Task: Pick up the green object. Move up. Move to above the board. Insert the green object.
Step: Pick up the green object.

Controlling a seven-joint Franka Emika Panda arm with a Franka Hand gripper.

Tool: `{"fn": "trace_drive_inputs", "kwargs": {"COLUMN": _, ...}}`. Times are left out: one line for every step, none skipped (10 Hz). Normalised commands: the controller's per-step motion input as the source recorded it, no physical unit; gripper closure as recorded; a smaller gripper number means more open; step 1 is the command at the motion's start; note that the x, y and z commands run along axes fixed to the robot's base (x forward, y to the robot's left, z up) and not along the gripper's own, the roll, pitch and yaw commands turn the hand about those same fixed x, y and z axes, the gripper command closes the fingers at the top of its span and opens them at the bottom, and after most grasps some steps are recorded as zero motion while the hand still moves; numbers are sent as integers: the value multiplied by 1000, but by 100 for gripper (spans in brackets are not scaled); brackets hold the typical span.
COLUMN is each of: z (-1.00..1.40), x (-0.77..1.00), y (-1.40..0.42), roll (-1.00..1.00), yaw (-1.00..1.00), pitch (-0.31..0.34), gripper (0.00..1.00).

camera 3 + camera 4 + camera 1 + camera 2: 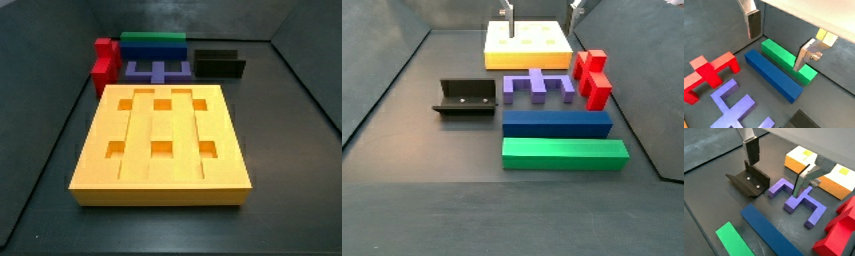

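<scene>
1. In a side view, the forked piece (539,85) lies just before the board (523,60).
2. The stepped block (595,78) lies beside that piece, off the board's right corner.
3. The fixture (465,97) stands before the board, leftward.
4. The inner bar (556,124) lies crosswise farther before the board.
5. The outermost bar (565,154) lies farthest from the board, parallel to and just beside the inner bar.
6. The gripper (543,8) hangs above the loose pieces.

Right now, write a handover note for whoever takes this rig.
End effector: open, empty, held above the pieces.
Green object: flat on the floor beside the blue bar, not gripped.
Board: all six holes empty.
Fixture: standing beside the purple piece.
Done: nothing.
Left: pick up the green object, lift, move above the board, insert.
</scene>
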Motion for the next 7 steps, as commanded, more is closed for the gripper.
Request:
{"fn": "trace_drive_inputs", "kwargs": {"z": 0, "x": 0, "y": -63, "roll": 61, "yaw": 0, "pitch": 0, "gripper": 0}}
{"fn": "trace_drive_inputs", "kwargs": {"z": 0, "x": 0, "y": -26, "roll": 0, "yaw": 0, "pitch": 0, "gripper": 0}}
{"fn": "trace_drive_inputs", "kwargs": {"z": 0, "x": 0, "y": 29, "roll": -9, "yaw": 0, "pitch": 0, "gripper": 0}}
{"fn": "trace_drive_inputs", "kwargs": {"z": 0, "x": 0, "y": 29, "roll": -29, "yaw": 0, "pitch": 0, "gripper": 0}}
{"fn": "trace_drive_inputs", "kwargs": {"z": 0, "x": 9, "y": 389, "roll": -67, "yaw": 0, "pitch": 0, "gripper": 0}}
{"fn": "trace_drive_inputs", "kwargs": {"z": -9, "x": 51, "y": 514, "roll": -133, "yaw": 34, "pitch": 0, "gripper": 0}}
{"fn": "trace_drive_inputs", "kwargs": {"z": 0, "x": 0, "y": 463, "roll": -164, "yaw": 0, "pitch": 0, "gripper": 0}}
